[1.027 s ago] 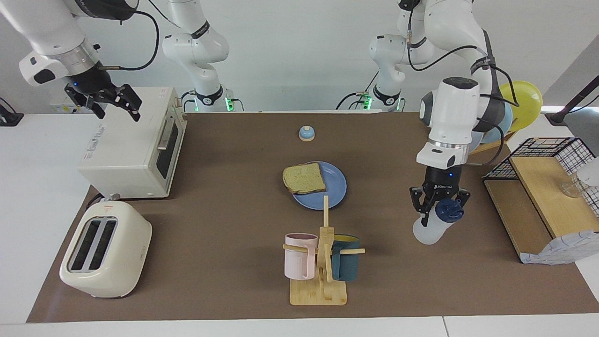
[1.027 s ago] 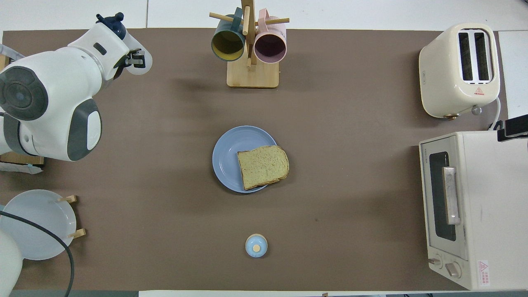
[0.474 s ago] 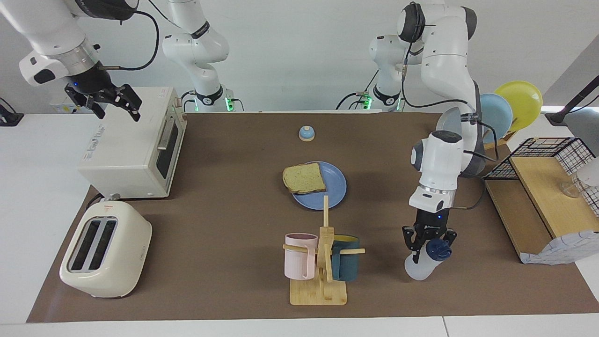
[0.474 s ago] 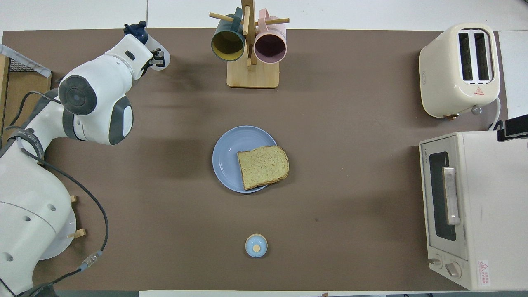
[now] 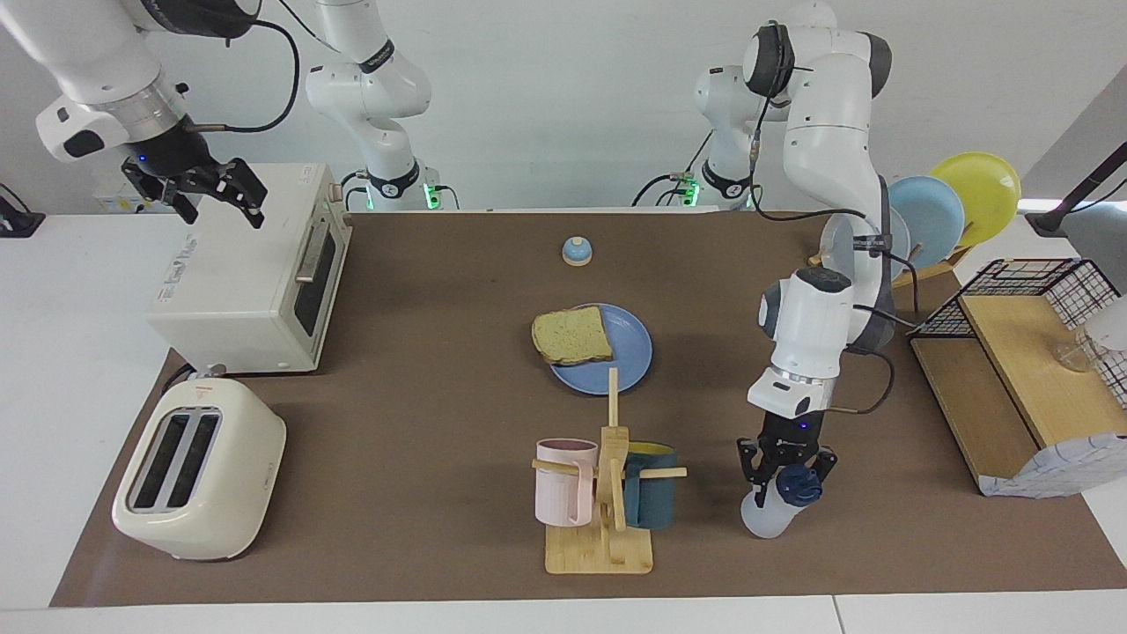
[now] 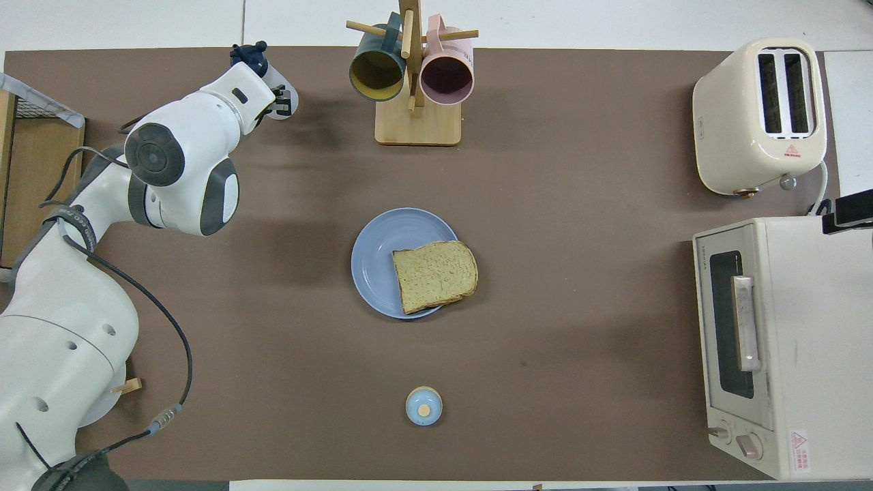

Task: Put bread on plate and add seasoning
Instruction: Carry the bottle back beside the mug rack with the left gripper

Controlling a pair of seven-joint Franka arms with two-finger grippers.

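Only bread (image 5: 573,335) on plate (image 5: 629,352); seasoning (image 5: 775,506) in left pincer (image 5: 782,471).

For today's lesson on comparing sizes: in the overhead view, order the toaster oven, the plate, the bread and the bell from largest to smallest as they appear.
1. Toaster oven, partly cut off by the view's edge, yet clearly largest.
2. Plate.
3. Bread.
4. Bell.
No two look alike in size.

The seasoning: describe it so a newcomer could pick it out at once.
Start at the wooden mug rack. Beside it, toward the left arm's end, the left gripper holds the seasoning: a tilted whitish translucent bottle with a navy cap, unlike the small blue-domed bell.
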